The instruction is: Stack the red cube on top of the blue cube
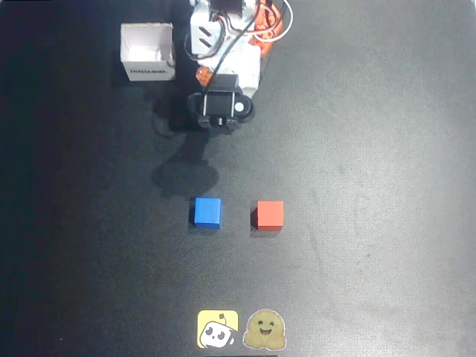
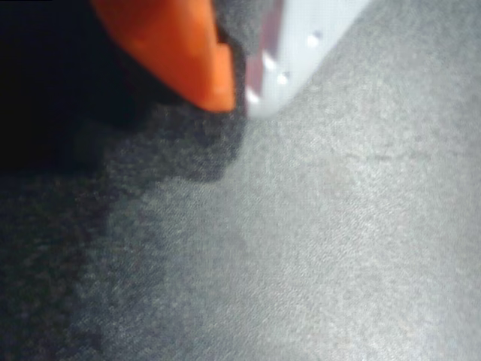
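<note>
In the overhead view the blue cube (image 1: 207, 212) and the red cube (image 1: 268, 214) rest side by side on the dark mat, blue on the left, a small gap between them. My gripper (image 1: 219, 113) is folded back near the arm's base, well above both cubes in the picture, and touches neither. In the wrist view the orange finger (image 2: 188, 53) and the white finger (image 2: 301, 45) meet at their tips, so the gripper (image 2: 239, 101) is shut with nothing in it, over bare grey mat.
An open white box (image 1: 149, 50) stands at the top left beside the arm's base (image 1: 223, 30). Two stickers (image 1: 242, 329) lie at the bottom edge below the cubes. The mat spreads wide to the right and left of the cubes.
</note>
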Controlling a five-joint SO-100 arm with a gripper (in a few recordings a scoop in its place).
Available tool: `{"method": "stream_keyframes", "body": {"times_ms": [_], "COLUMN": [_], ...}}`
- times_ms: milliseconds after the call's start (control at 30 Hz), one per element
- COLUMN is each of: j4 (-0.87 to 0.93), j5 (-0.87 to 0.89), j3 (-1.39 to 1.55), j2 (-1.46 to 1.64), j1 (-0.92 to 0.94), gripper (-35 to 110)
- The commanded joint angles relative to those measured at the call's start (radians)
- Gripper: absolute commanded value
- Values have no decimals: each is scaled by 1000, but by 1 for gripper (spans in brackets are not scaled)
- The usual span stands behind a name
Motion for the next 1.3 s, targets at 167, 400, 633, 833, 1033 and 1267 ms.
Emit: {"method": "stream_keyframes", "body": {"times_ms": [167, 400, 633, 833, 1033, 1267], "j4": [-48, -18, -14, 43, 95, 100], "j5": [-9, 74, 141, 215, 250, 252], "j3": [-175, -676, -1046, -1336, -1534, -1677], "j2": [-196, -857, -1331, -1612, -1759, -1881], "j1": [-34, -100, -187, -239, -267, -273], "gripper": [0, 0, 0, 0, 0, 0]}}
